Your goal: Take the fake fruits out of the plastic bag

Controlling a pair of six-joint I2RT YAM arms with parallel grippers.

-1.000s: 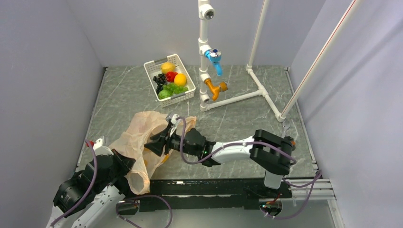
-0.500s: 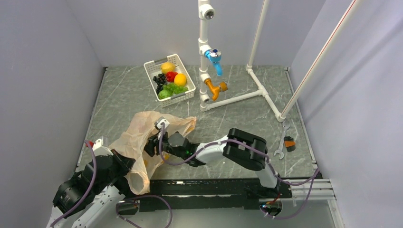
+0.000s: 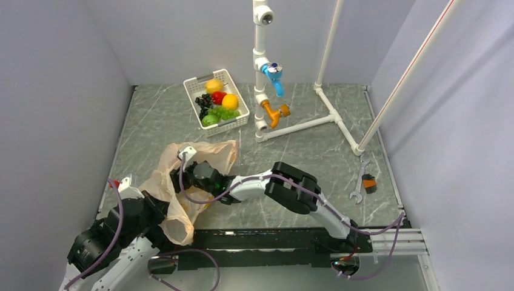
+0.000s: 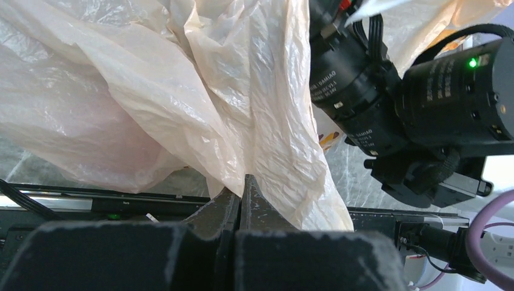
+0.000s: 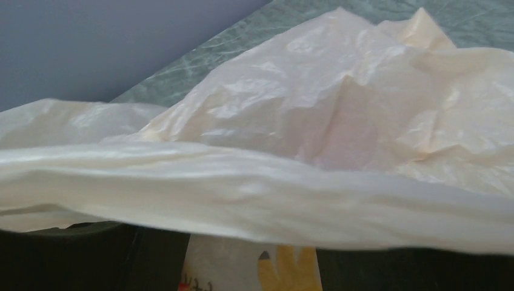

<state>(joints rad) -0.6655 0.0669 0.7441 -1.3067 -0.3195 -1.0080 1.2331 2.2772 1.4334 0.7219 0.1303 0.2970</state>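
The peach-orange plastic bag (image 3: pixel 209 153) lies crumpled at the near left of the table. My left gripper (image 3: pixel 163 213) is shut on a fold of the bag (image 4: pixel 182 109) at its near edge; in the left wrist view the left gripper (image 4: pixel 240 182) has its fingers pressed together on the film. My right gripper (image 3: pixel 186 177) reaches left into the bag. In the right wrist view the right gripper (image 5: pixel 254 260) is open, with bag film (image 5: pixel 333 121) and its yellow print between the dark fingers. No fruit shows inside the bag. A red apple (image 3: pixel 219 97), green grapes (image 3: pixel 225 112) and a round green fruit (image 3: pixel 210 120) sit in the basket.
The white basket (image 3: pixel 240 125) at the back also holds a yellow lemon (image 3: pixel 213 85), an orange fruit (image 3: pixel 230 101) and black grapes (image 3: pixel 203 102). A white pipe frame (image 3: pixel 303 124) with blue and orange valves stands behind. A wrench (image 3: pixel 357 190) and a small orange tool (image 3: pixel 368 182) lie at the right.
My right arm has swung further left and pushed its gripper deeper into the bag. The bag's right flap has shifted left with it. The left gripper has stayed put.
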